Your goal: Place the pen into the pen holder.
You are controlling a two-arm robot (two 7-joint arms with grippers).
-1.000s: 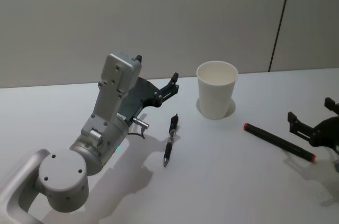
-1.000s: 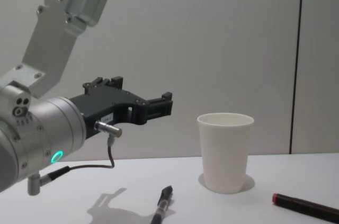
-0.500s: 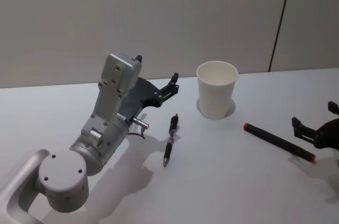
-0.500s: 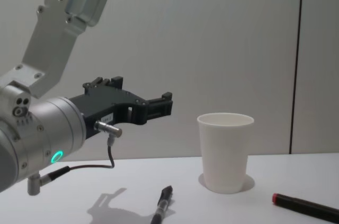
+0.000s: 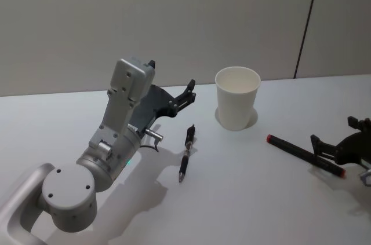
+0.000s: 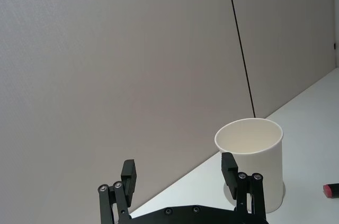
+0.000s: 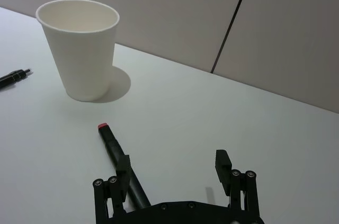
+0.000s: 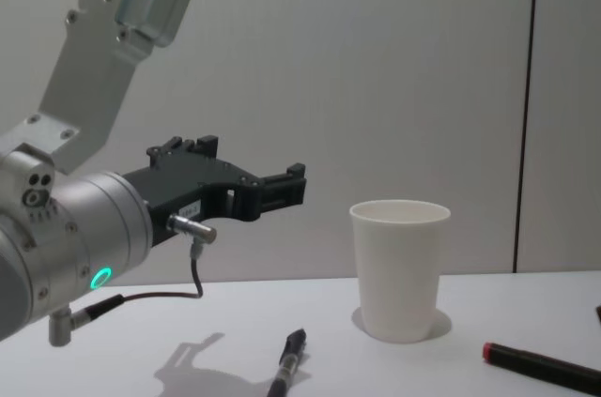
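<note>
The pen holder is a white paper cup (image 5: pixel 237 106) (image 8: pixel 399 270) (image 7: pixel 85 49) (image 6: pixel 265 150) standing upright at the back of the white table. A black pen with red ends (image 5: pixel 305 154) (image 7: pixel 112 147) (image 8: pixel 545 366) lies flat to the cup's right. My right gripper (image 5: pixel 332 131) (image 7: pixel 173 164) is open just above that pen's near end, one finger beside the barrel. A second, black-and-silver pen (image 5: pixel 185 153) (image 8: pixel 289 364) lies left of the cup. My left gripper (image 5: pixel 171 76) (image 6: pixel 179 167) (image 8: pixel 249 160) hangs open in the air left of the cup, holding nothing.
The white table (image 5: pixel 243 198) has bare room in front of the cup and between the two pens. A grey wall (image 5: pixel 174 19) rises right behind the table. My left arm's silver links (image 5: pixel 119 123) stand over the table's left part.
My right gripper has dropped lower and come leftward over the near end of the red-tipped pen. The left arm, the cup and both pens have not moved.
</note>
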